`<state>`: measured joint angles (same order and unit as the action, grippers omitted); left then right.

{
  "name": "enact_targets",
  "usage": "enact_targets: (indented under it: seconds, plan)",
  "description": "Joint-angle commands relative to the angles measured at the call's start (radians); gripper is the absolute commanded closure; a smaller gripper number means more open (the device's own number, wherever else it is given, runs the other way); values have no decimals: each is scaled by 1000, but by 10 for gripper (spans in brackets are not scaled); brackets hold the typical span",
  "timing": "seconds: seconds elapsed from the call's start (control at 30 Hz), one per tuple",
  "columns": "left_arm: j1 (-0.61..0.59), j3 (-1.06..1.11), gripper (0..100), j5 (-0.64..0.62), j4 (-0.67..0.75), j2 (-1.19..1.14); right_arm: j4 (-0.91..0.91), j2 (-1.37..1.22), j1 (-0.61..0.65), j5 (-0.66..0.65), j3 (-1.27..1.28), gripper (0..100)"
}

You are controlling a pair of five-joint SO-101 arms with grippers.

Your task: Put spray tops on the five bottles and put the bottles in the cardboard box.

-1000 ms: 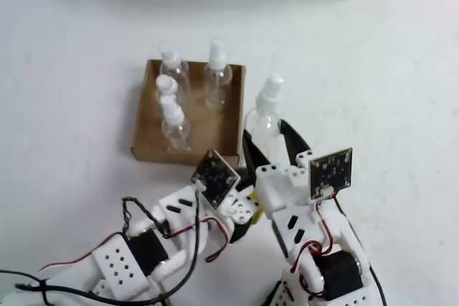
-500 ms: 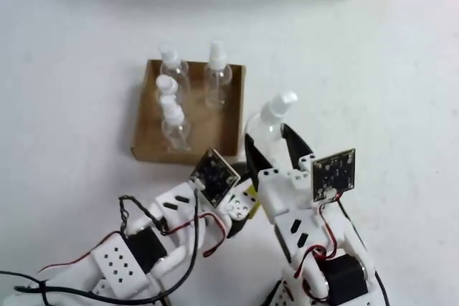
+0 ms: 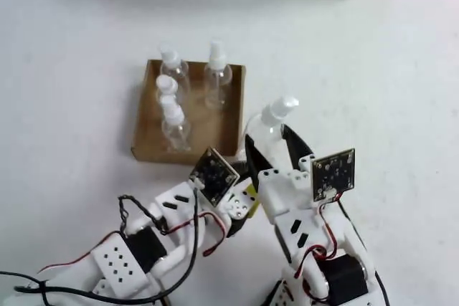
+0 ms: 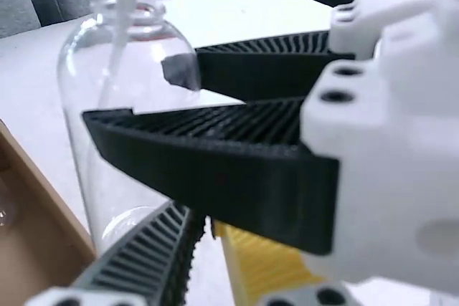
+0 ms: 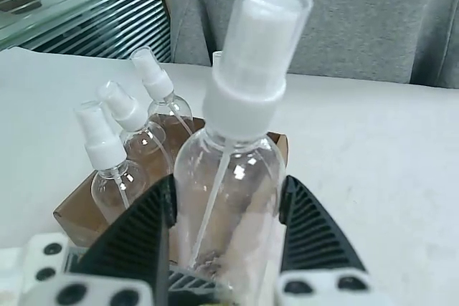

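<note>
High view, from the left: cardboard box (image 3: 141,141) holding four capped bottles (image 3: 174,125); left gripper (image 3: 244,202) near its front right corner (grip impossible to judge); right gripper (image 3: 270,145) pinching the fifth bottle (image 3: 264,125), spray top on, just beside the box.

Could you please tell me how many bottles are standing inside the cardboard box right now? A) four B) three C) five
A: four capped bottles stand in the cardboard box, while the fifth bottle is outside it, held in the right gripper.
</note>
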<state>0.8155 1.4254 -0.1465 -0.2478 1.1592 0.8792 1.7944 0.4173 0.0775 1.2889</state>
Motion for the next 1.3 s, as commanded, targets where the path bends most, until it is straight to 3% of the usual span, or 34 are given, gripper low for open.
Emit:
enact_targets:
  seconds: [0.0, 0.2, 0.37, 0.63, 0.9, 1.1, 1.27]
  plan:
    - [-24, -55, 978, 28, -130, 22, -47, 4, -53, 9, -49, 984]
    - [-35, -149, 978, 204, -483, 22, -180, 4, -77, 9, 31, 984]
    - [-53, -161, 978, 282, -666, 22, -315, 4, -76, 12, 100, 983]
    - [-337, -203, 980, 460, -848, 24, -498, 4, -1, 12, 227, 983]
    - [-776, -186, 980, 471, -833, 24, -685, 4, 71, 2, 322, 983]
    - [-980, -95, 980, 595, -671, 24, -780, 4, 114, -20, 361, 983]
    - [-1090, -92, 978, 594, -588, 22, -803, 2, 143, -26, 364, 983]
